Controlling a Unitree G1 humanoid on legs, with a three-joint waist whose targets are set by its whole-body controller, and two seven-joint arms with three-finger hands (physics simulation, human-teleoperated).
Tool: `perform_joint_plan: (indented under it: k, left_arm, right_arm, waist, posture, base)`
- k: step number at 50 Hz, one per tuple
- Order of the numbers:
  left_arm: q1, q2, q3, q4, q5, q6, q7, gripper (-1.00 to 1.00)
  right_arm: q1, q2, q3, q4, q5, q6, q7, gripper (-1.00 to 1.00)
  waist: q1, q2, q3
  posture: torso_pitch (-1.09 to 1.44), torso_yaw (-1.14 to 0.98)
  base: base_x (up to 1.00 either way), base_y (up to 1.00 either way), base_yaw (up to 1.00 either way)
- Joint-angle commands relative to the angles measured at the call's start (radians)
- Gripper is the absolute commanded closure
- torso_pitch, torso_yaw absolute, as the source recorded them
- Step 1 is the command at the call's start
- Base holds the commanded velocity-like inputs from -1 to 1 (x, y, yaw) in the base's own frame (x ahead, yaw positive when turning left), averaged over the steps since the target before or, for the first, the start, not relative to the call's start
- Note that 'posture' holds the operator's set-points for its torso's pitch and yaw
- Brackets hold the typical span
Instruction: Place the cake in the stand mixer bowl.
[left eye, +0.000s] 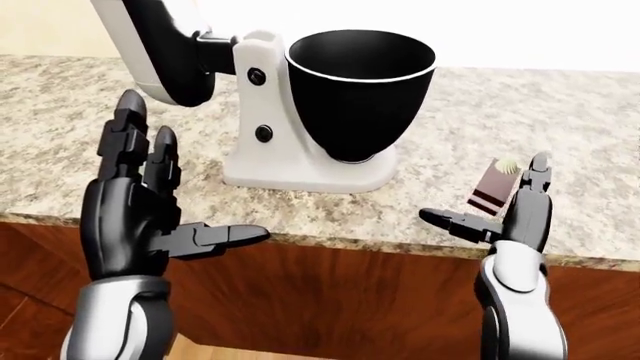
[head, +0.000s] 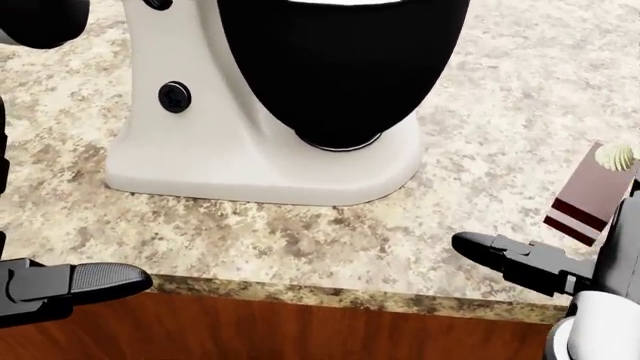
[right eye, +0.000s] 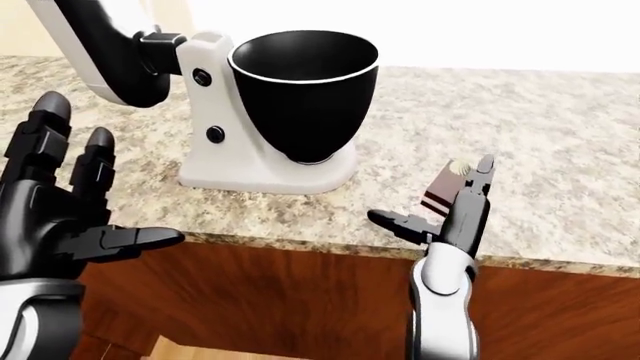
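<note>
- My left hand (left eye: 140, 217) hangs spread, fingers up, over the red-brown cabinet front (left eye: 350, 292)
- My right hand (left eye: 505, 217) is spread too, at the speckled granite counter (left eye: 560, 120) edge, just beside the cake (left eye: 495, 187)
- The cake stands on the counter, right of the stand mixer (left eye: 270, 112)
- Its black bowl (left eye: 360, 90) stands farther up, pale wall (left eye: 520, 30) behind

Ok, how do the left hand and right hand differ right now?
The left hand is raised at the view's left, clear of the counter edge, fingers spread upward; the right hand sits lower, right beside the cake. The left hand stands near the stand mixer, with nothing between its fingers, while the right hand's fingers are not yet around the cake. Both are open and empty.
</note>
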Motion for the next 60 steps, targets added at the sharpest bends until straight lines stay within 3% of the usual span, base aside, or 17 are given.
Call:
perform_joint_plan:
  k: [1,8,13,19,34,41,42,43,46,47,53,60]
  left_arm:
    - [-0.015,0.009,0.004,-0.025,-0.005,-0.031,0.004,-1.00]
    - [-0.017,0.006,0.005,-0.026,-0.001,-0.029,0.000,-1.00]
    - [-0.026,-0.006,0.008,-0.026,0.016,-0.019,-0.014,-1.00]
    - [-0.022,-0.005,0.010,-0.026,0.013,-0.024,-0.015,-1.00]
    - [-0.015,-0.004,0.004,-0.026,0.016,-0.032,-0.013,-1.00]
    - [-0.012,-0.009,0.006,-0.026,0.021,-0.035,-0.018,-1.00]
    - [-0.010,-0.008,0.005,-0.026,0.019,-0.037,-0.016,-1.00]
    - [-0.007,-0.008,0.001,-0.025,0.020,-0.041,-0.015,-1.00]
    - [-0.008,-0.007,-0.001,-0.026,0.020,-0.040,-0.012,-1.00]
    - [-0.004,-0.008,-0.004,-0.026,0.022,-0.043,-0.013,-1.00]
    - [0.000,0.001,-0.002,-0.025,0.004,-0.049,0.001,-1.00]
    - [0.004,0.008,-0.012,-0.026,-0.002,-0.055,0.013,-1.00]
  right_arm:
    - [-0.017,-0.014,0.000,-0.024,-0.002,-0.013,-0.024,-1.00]
    - [-0.007,-0.021,-0.029,-0.049,0.016,-0.026,-0.041,-1.00]
    - [0.004,-0.046,-0.107,0.000,0.088,-0.065,-0.038,-1.00]
    - [0.005,-0.077,-0.155,0.050,0.149,-0.085,-0.041,-1.00]
    - [-0.025,-0.132,-0.175,0.334,0.276,-0.243,-0.063,-1.00]
    - [-0.073,-0.155,-0.151,0.456,0.302,-0.256,-0.060,-1.00]
    - [-0.078,-0.159,-0.146,0.467,0.303,-0.237,-0.054,-0.91]
    - [-0.087,-0.165,-0.135,0.488,0.299,-0.210,-0.046,-0.65]
    - [-0.128,-0.178,-0.092,0.594,0.259,-0.182,-0.015,0.47]
    - [-0.146,-0.178,-0.079,0.643,0.254,-0.163,0.005,1.00]
    - [-0.150,-0.167,-0.055,0.706,0.230,-0.140,0.078,1.00]
    - [-0.128,-0.153,-0.063,0.730,0.221,-0.156,0.102,1.00]
  waist:
    - [0.000,0.002,-0.014]
    - [0.001,-0.001,-0.015]
    - [0.001,-0.002,-0.015]
    - [0.001,-0.009,-0.015]
    - [-0.004,-0.026,-0.012]
    - [-0.001,-0.036,-0.007]
    - [0.000,-0.038,-0.008]
    - [0.001,-0.040,-0.008]
    - [0.005,-0.045,-0.002]
    - [0.005,-0.046,-0.004]
    - [0.003,-0.060,-0.011]
    - [0.002,-0.044,-0.023]
  posture:
    - [0.00,0.00]
    - [0.00,0.00]
    - [0.00,0.00]
    - [0.00,0.00]
    - [0.00,0.00]
    - [0.00,0.00]
    - [0.00,0.00]
    - [0.00,0.00]
    - [0.00,0.00]
    - [0.00,0.00]
    - [0.00,0.00]
    - [0.00,0.00]
  base:
    - [0.00,0.00,0.00]
    - [0.00,0.00,0.00]
    - [0.00,0.00,0.00]
    - [0.00,0.00,0.00]
    - [0.00,0.00,0.00]
    - [0.00,0.00,0.00]
    - [0.00,0.00,0.00]
    - [0.00,0.00,0.00]
    - [0.00,0.00,0.00]
    - [0.00,0.00,0.00]
    - [0.00,0.00,0.00]
    - [0.00,0.00,0.00]
